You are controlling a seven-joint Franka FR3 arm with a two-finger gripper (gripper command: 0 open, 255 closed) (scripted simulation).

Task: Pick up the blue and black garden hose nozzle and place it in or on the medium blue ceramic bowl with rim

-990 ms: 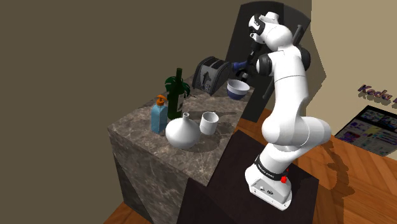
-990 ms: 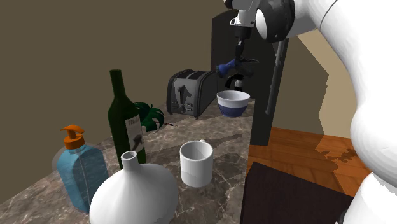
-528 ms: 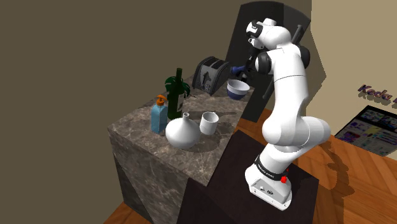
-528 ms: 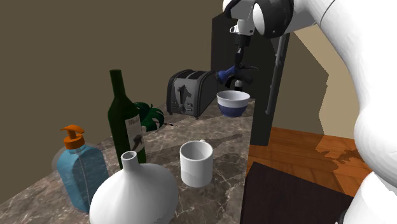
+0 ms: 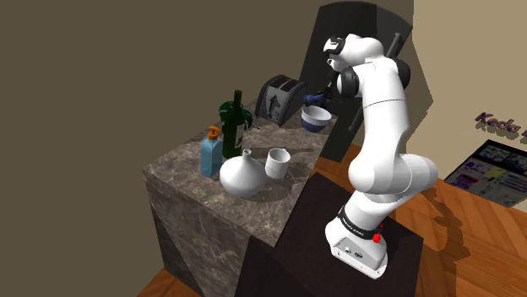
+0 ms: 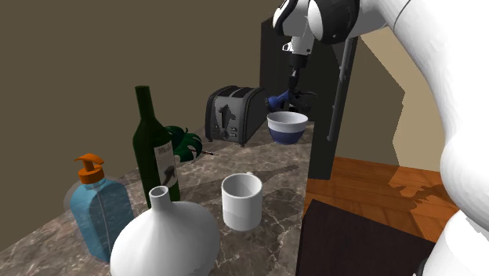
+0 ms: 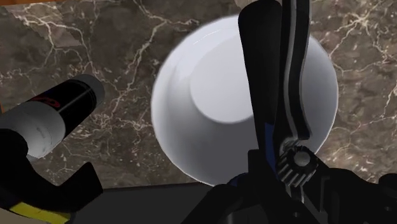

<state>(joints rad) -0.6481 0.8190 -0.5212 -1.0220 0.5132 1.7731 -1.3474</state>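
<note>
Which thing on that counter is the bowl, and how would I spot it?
Look at the dark marbled counter and follow it to the far end, where a dark toaster stands. Right beside the toaster, under the claw holding the hose nozzle, sits the bowl: the one wide open dish, white inside with a blue lower half, unlike the plain white mug.

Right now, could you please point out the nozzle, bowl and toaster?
nozzle (image 6: 276,100), second exterior view, blue end.
bowl (image 6: 287,135), second exterior view, blue wall.
toaster (image 6: 231,118), second exterior view, side face.
</note>
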